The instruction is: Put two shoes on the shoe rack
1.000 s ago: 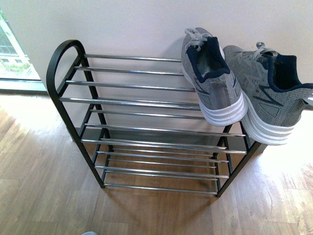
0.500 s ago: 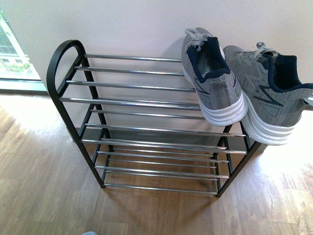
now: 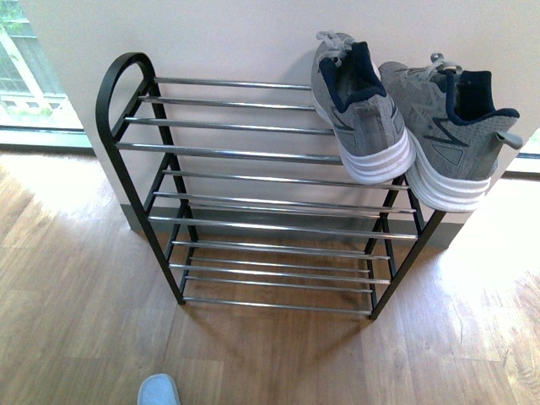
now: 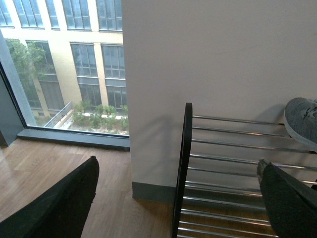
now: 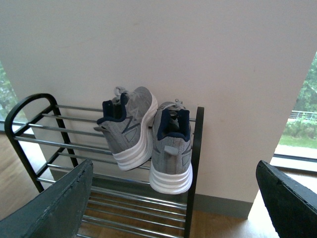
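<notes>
- The left hand (image 4: 177, 166) is released: its two dark fingers (image 4: 59, 208) stand wide apart with nothing between them.
- The right hand (image 5: 174, 165) is likewise spread open and grasps nothing; its fingers (image 5: 290, 198) frame the rack from a distance.
- A pale blue slipper (image 3: 159, 390) shows only its tip at the near edge of the front view, on the wooden floor (image 3: 84, 295), well apart from the rack.
- The rack (image 3: 136, 200) stands on the floor against the wall, with black arched side frames and tiers of chrome rods. Its lower tiers carry nothing.
- Both grey sneakers sit on the top tier at its right end, side by side and touching, heels toward the robot, toes toward the wall.
- The left sneaker (image 3: 359, 110) lies inward; its white heel juts past the front rod.
- The right sneaker (image 3: 451, 135) rests just inside the right side frame, its heel hanging lower.
- Behind is a plain white wall (image 3: 253, 42).
- Farther left, a window (image 4: 74, 64) shows a building and trees.
</notes>
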{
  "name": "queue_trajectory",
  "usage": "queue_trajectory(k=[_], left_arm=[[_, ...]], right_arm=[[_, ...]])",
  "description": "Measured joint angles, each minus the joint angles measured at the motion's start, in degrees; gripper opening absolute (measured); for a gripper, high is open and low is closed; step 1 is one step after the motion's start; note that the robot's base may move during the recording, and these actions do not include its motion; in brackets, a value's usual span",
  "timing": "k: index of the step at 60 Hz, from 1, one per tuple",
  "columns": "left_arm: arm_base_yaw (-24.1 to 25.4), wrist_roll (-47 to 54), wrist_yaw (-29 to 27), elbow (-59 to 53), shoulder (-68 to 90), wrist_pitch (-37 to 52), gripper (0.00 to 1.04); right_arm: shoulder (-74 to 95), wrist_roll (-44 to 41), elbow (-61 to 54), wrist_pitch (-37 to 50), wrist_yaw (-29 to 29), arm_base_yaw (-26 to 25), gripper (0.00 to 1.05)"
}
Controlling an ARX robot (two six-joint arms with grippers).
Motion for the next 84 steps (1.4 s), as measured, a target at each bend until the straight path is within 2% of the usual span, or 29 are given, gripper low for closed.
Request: queue_trajectory(k=[84], left_arm=[[0.0, 0.0, -0.09, 0.0, 0.0, 0.0, 0.95]], right_arm=[[-0.04, 0.0, 0.0, -0.15, -0.24, -0.04, 0.95]])
